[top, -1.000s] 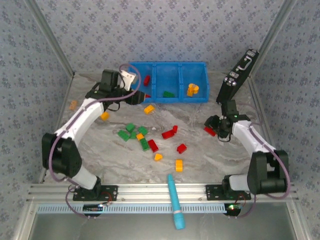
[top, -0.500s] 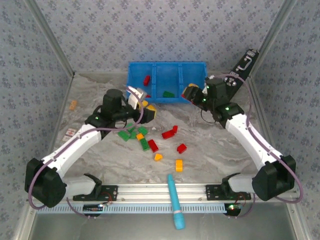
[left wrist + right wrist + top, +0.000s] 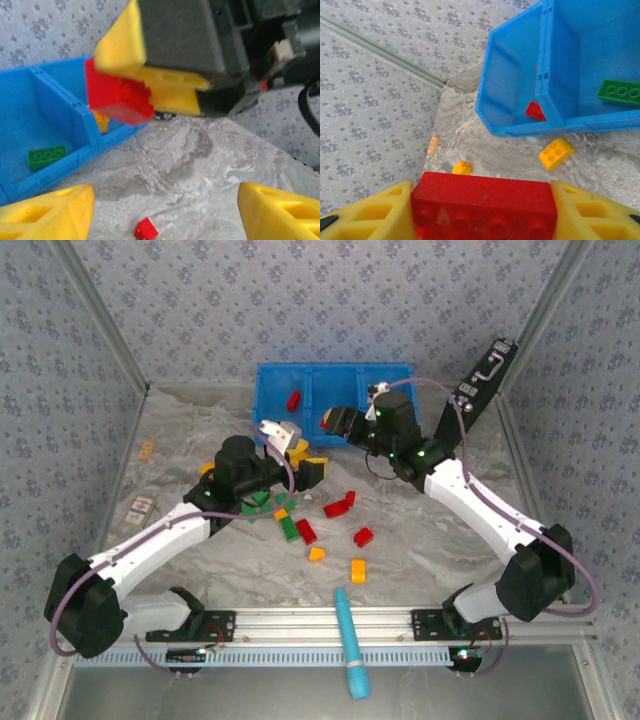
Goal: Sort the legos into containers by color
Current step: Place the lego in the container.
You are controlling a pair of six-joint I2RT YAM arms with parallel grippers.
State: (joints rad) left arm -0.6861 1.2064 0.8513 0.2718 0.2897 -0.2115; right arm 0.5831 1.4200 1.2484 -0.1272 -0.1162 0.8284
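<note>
Nearest, a teal pen-like cylinder [image 3: 350, 642] lies across the aluminium rail [image 3: 300, 620] between the arm bases. Beyond it, loose legos are scattered on the marbled bench [image 3: 420, 540]: an orange brick [image 3: 358, 570], a small orange piece [image 3: 316, 553], a red brick [image 3: 363, 536], and a green brick [image 3: 289, 529] beside another red one [image 3: 306, 531]. Over the left part of that scatter hangs the left end effector [image 3: 305, 460]. Its yellow fingers [image 3: 45, 212] are spread wide and grip nothing, with bare bench and a small red lego [image 3: 146, 229] below the gap. Just past it, the right end effector [image 3: 335, 421] is clamped on a long red lego [image 3: 485, 202], pinched by its ends and carried in the air near the front wall of the blue bin [image 3: 335, 368]. A yellow curved brick [image 3: 556, 152] lies on the bench just in front of that wall. Inside the bin, the left compartment holds a red piece [image 3: 293, 400], the middle one a green plate [image 3: 620, 92], and the right one an orange lego [image 3: 100, 120]. A black device [image 3: 480, 385] leans at the far right.
</note>
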